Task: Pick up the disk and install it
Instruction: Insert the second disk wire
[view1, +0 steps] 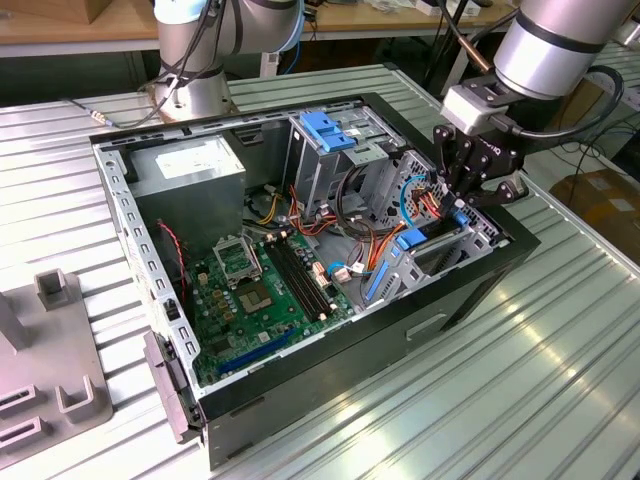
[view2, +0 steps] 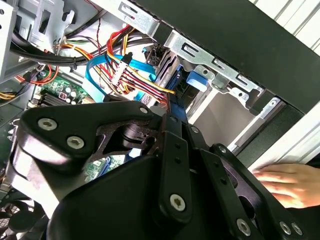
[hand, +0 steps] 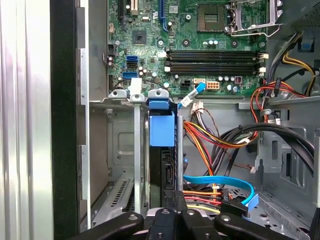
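One open computer case (view1: 470, 290) lies on its side on a ribbed metal table (view1: 560, 380), the motherboard (view1: 265, 290) facing up.

Hidden or unclear:
- Disk (hand: 163, 165): seated on edge in the drive bay at the case's front corner, toward the exterior view's right. In the first wrist view its blue carrier (hand: 162, 127) and a dark narrow edge show; the label face cannot be seen. In the exterior view the blue carrier (view1: 412, 238) sits just below the gripper, the drive body mostly masked by bay metal.
- Gripper (view1: 462, 200): black linkage fingers (hand: 175, 215) are drawn together on the disk's near end in the first wrist view; the contact itself is cut off by the frame edge. In the second wrist view the linkage (view2: 165, 165) blocks most of the bay.
- Cable bundle (hand: 215, 140): red, yellow, orange and black wires with a blue flat cable (hand: 220, 182) lie just beside the disk.
- Person's hand (view2: 287, 182): part of it shows at the case's outer wall in the second wrist view.

Arm pose: the silver forearm (view1: 555, 45) comes in from the exterior view's upper right, wrist angled down, gripper dipped into the bay.

Grey power-supply box (view1: 190, 168) sits at the far corner, well apart.
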